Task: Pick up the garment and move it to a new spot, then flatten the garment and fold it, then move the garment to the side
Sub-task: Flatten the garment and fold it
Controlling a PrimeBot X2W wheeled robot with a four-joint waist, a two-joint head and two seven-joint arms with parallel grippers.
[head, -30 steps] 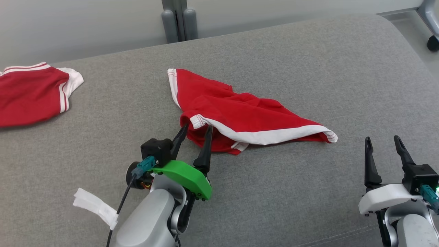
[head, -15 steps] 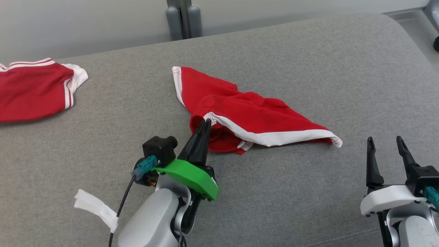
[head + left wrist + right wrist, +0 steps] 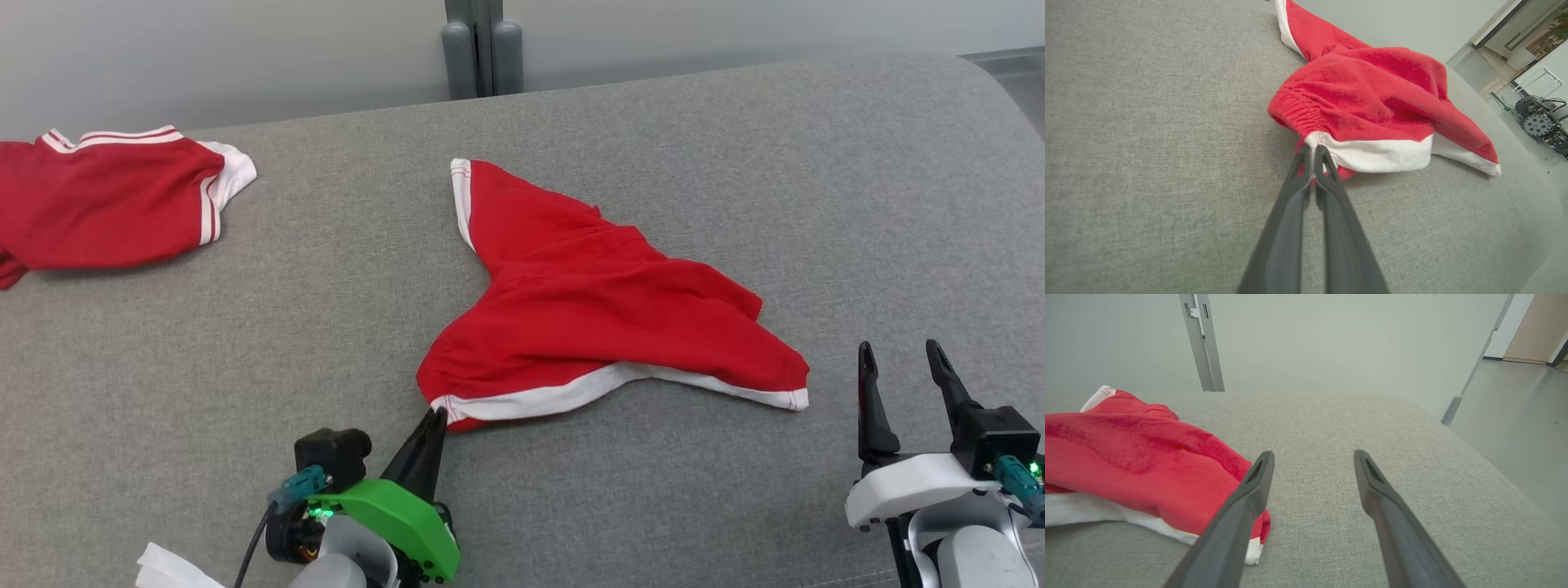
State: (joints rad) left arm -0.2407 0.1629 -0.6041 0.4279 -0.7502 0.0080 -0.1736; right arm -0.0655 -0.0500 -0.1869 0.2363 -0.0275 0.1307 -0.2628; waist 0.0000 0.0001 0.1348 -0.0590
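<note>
Your left gripper (image 3: pixel 437 416) is clamped on the white-trimmed near corner of the red garment (image 3: pixel 596 318), which lies rumpled in the middle of the grey cushion (image 3: pixel 735 147). Your right gripper (image 3: pixel 898 349) hovers near the garment's other end, fingers apart.

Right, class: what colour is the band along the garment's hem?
White band, on red garment; best in left wrist view.
</note>
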